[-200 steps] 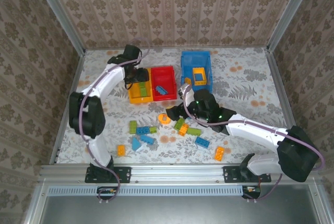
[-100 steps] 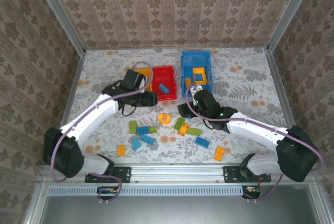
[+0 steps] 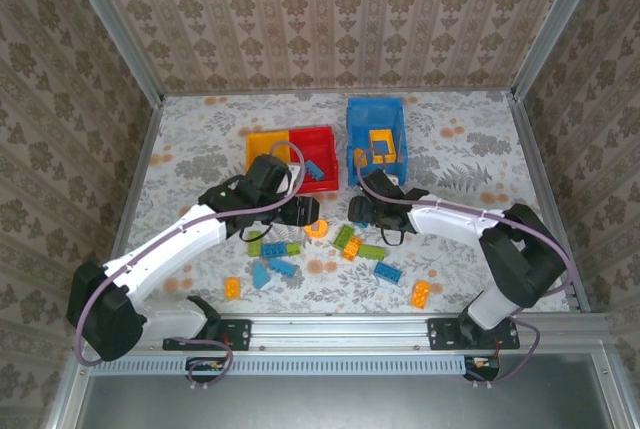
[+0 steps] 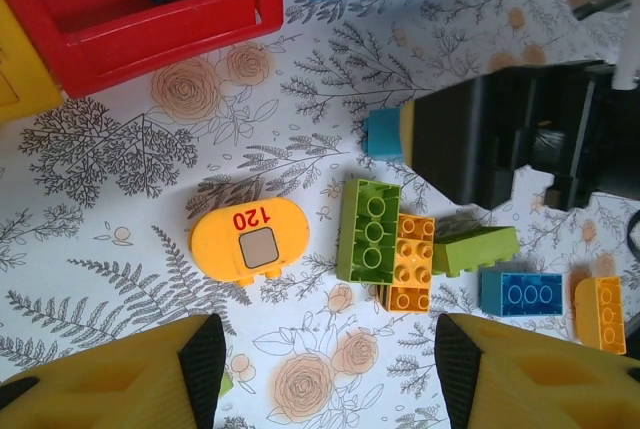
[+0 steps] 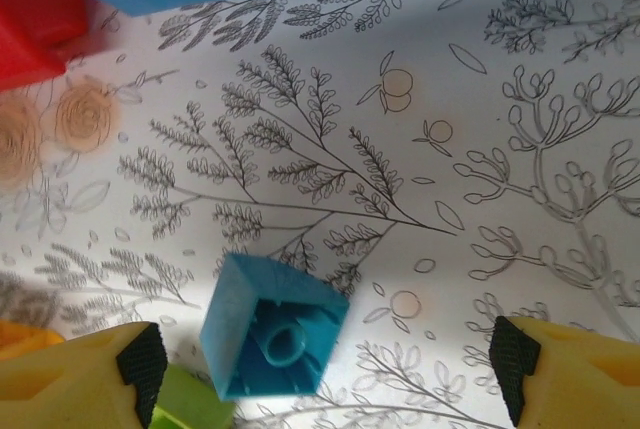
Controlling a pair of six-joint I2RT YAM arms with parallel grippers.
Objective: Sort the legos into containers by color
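Across the upper centre sit a yellow bin (image 3: 266, 141), a red bin (image 3: 322, 147) holding a blue brick (image 3: 315, 169) and a blue bin (image 3: 375, 106) holding a yellow frame brick (image 3: 380, 144), with loose green, blue and orange bricks (image 3: 388, 271) scattered below them.

Left arm reached out diagonally, left gripper (image 3: 303, 212) low, jaws wide apart. Right arm bent hard at elbow, right gripper (image 3: 360, 211) spread wide too, facing down.

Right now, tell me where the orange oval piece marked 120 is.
In the left wrist view the orange oval piece lies on the table, just left of a green brick, below the red bin.
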